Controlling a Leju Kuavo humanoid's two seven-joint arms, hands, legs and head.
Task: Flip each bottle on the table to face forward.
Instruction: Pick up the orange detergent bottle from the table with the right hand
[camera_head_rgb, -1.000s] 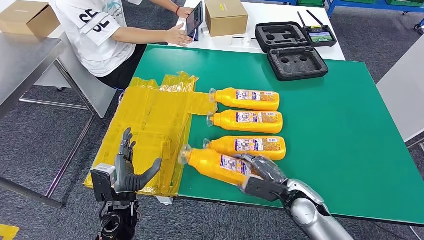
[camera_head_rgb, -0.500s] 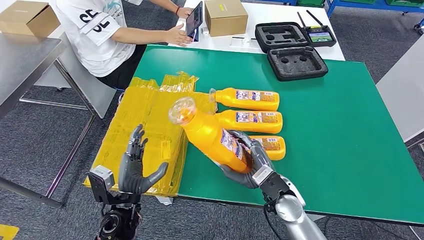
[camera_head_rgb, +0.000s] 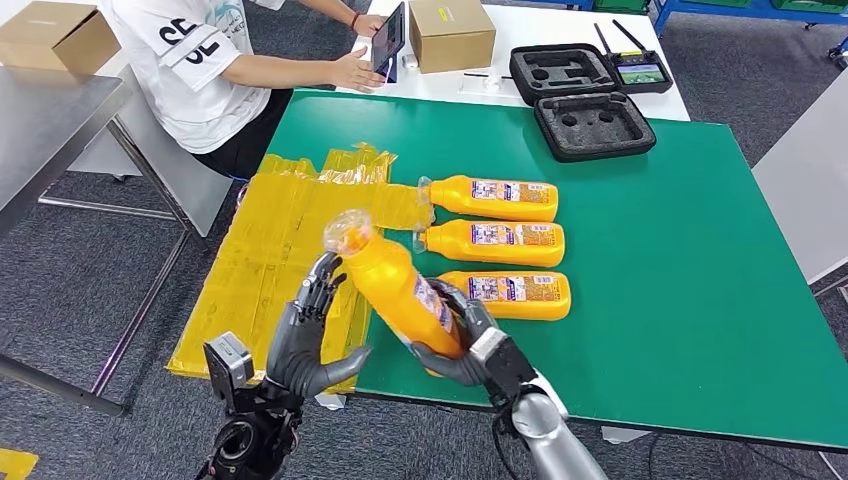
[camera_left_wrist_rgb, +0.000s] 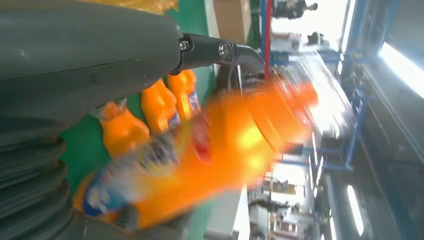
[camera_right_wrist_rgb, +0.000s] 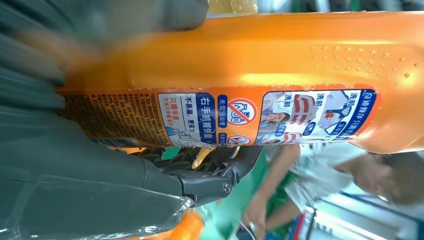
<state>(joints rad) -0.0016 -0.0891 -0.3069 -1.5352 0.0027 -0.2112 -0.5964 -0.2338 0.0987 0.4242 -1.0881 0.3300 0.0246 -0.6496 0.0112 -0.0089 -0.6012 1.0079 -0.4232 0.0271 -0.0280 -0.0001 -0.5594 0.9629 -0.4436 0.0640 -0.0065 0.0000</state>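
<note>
Right robot hand (camera_head_rgb: 462, 345) grasping orange bottle (camera_head_rgb: 398, 288), now lifting it off green desk (camera_head_rgb: 700, 260), neck tilting up-left. Left robot hand (camera_head_rgb: 312, 338) rising beside it, released, fingers spreading. Three bottles remaining lying on desk; handover for flipping likely starting.

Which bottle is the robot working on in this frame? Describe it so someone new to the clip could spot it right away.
On the green table, three orange bottles lie in a row beside yellow plastic bags. The fourth orange bottle is at the near edge, held by the right hand. It alone is off the table, tilted with its cap up toward the open left hand.
</note>
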